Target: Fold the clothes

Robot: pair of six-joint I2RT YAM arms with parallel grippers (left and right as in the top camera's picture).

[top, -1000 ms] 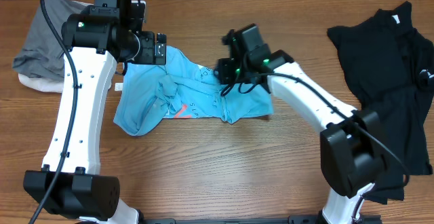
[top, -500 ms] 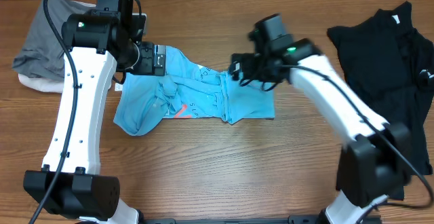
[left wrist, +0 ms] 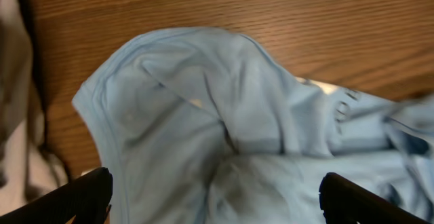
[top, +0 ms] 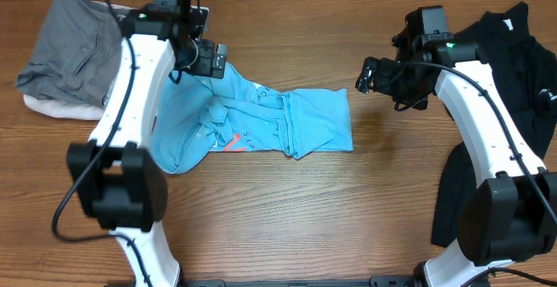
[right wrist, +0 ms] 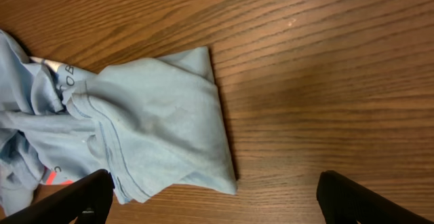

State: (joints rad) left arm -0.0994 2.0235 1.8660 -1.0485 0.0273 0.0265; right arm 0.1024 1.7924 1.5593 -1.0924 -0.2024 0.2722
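The light blue T-shirt (top: 261, 126) lies crumpled and bunched in the middle of the wooden table, with a bit of red print showing at its front edge. My left gripper (top: 213, 61) hangs open over the shirt's upper left corner; in the left wrist view the blue cloth (left wrist: 224, 129) fills the space under the spread fingers (left wrist: 74, 200). My right gripper (top: 370, 76) is open above bare wood just right of the shirt's right edge (right wrist: 149, 129), holding nothing. A black shirt (top: 496, 70) lies spread at the far right.
A grey garment (top: 70, 52) sits on a cream piece (top: 48, 109) at the far left corner. The right arm reaches across the black shirt. Bare wood (top: 287, 209) runs along the front of the table.
My right gripper has opened, let go of the blue shirt's right side and pulled away to the right. The left gripper has shifted slightly right and stays open.
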